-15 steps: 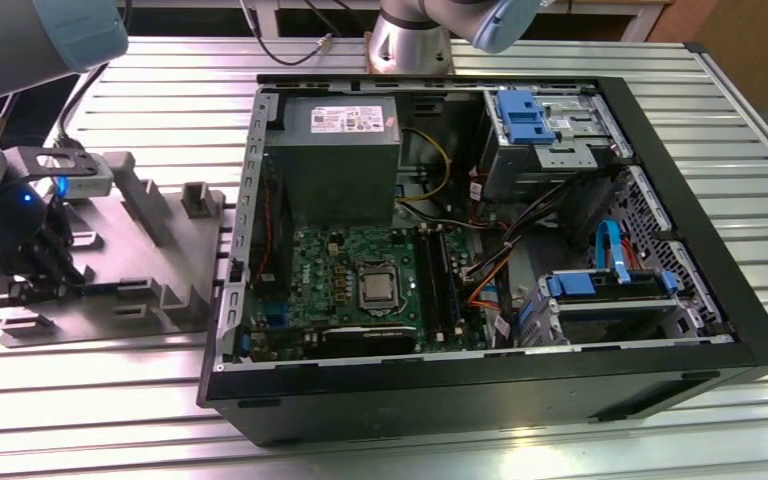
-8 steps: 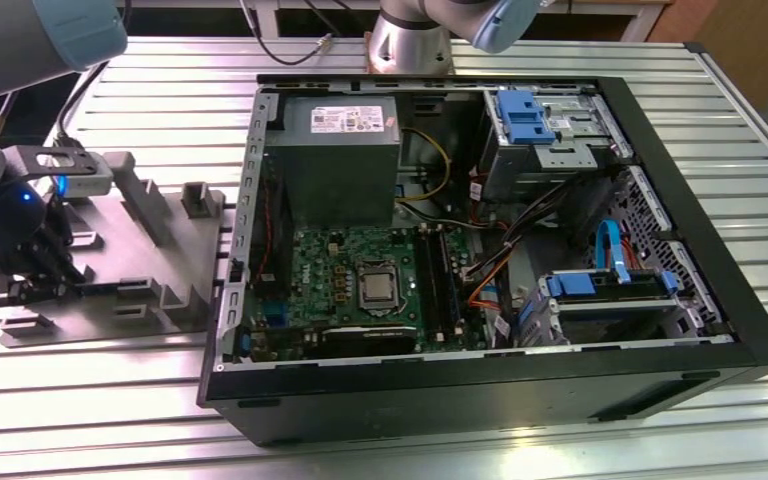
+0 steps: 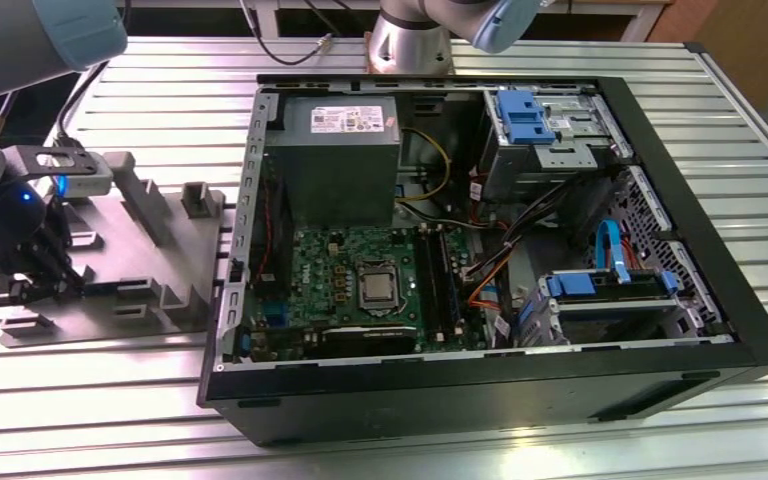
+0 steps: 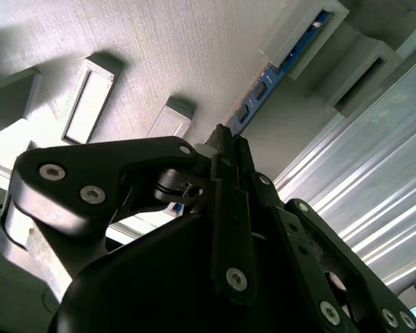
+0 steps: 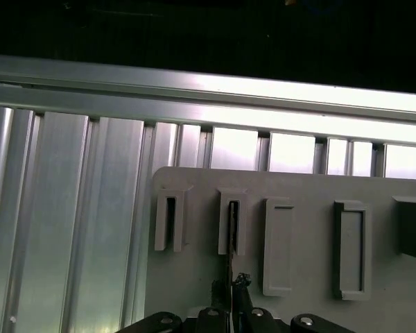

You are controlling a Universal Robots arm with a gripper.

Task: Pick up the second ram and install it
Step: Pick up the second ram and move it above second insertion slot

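Evidently the tool (image 4: 225,135) sits at the fixture tray (image 4: 159,55), with its fingers pressed together on one end of the second ram (image 4: 263,87). The strip stands on its long edge on the tray, and its far end is lodged in one of the tray's slotted posts (image 4: 312,28). Its long axis lies level along the tray, running from the tool to that post. In the exterior view this seems to aim it from the tool (image 3: 24,288) towards the side of the tray (image 3: 177,270) nearest the computer case (image 3: 704,300).

In the first wrist view we see the second ram (image 5: 231,229) edge-on, a thin line between the tool (image 5: 230,283) and the post.

Our worry is the hold itself. Because it grips only one end, a lift could let the free end sag or cock inside the post. We judge that any pull off the slot's line would bind the board there, drag the tray across the worktop (image 3: 491,450), or twist the strip out of the fingers. A tilted hold would also spoil its alignment for seating.
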